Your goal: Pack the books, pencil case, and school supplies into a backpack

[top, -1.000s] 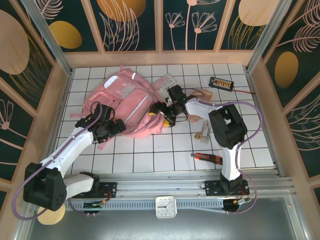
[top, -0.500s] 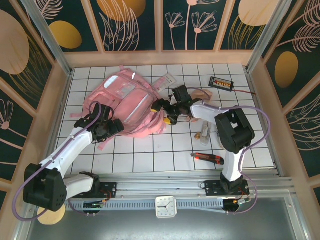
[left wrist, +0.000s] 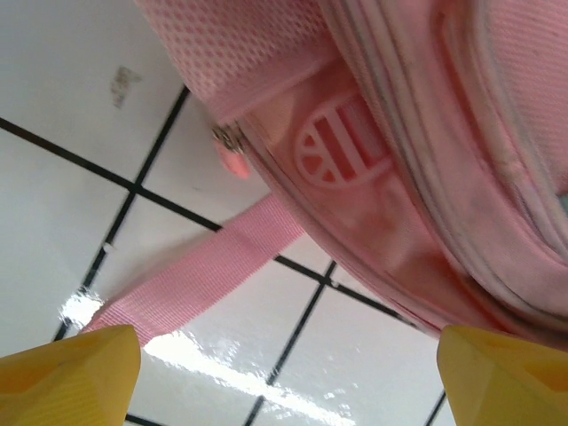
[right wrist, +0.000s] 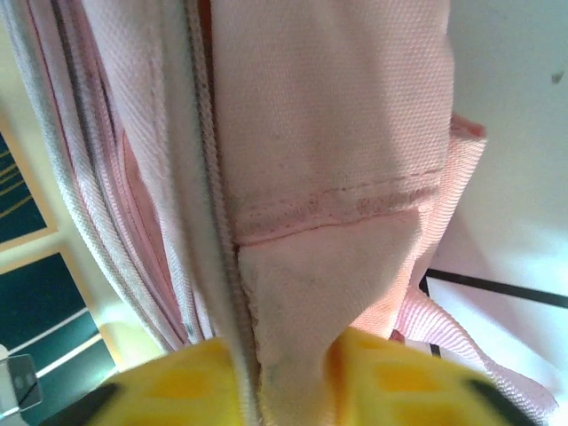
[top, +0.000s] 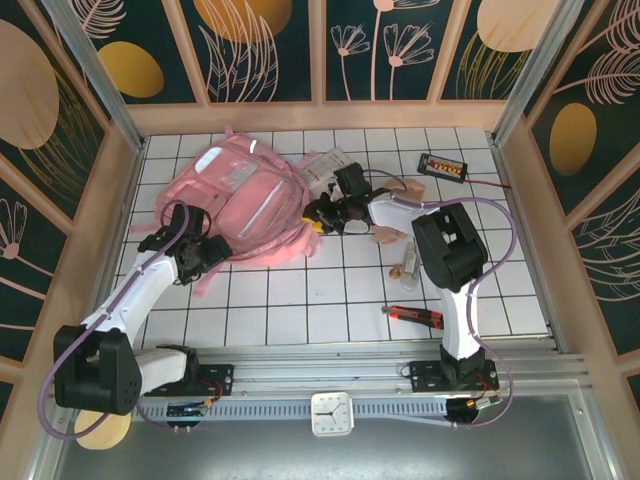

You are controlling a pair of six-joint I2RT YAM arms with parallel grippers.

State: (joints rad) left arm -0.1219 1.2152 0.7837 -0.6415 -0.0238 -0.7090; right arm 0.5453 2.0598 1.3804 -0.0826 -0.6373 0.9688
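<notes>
Pink backpack (top: 245, 195) flat on the white tiled table (top: 300, 310), left of centre and toward the far side, translucent front panel up. Left gripper (top: 205, 252) at the near left corner of the bag; from the left wrist, yellow fingertips (left wrist: 71, 373) spread wide with bare tile between, clasping nothing, a pink webbing strap (left wrist: 195, 284) lying on the grid lines just beyond. On the bag's edge there, a round moulded emblem (left wrist: 342, 151) with raised stripes (a half-circle cut by bars, carrying no letters). Right gripper (top: 322, 213) at the bag's right edge; from the right wrist, yellow fingers (right wrist: 399, 382) pressed onto a fold of the pink fabric beside a zip line, pinching it. Pale-pink pencil case (top: 388, 236) just right of that gripper, partly under the right arm. Long flat white item (top: 326, 163) touching the bag's far right side, its red and grey print too small to read. Small silvery pieces (top: 408, 262) near the right arm. Black box (top: 443, 165) with orange buttons at the far right, markings unreadable. Red-and-black tool (top: 415, 317) near the front edge. White clock (top: 331, 413) on the rail below, numerals too small to make out.
</notes>
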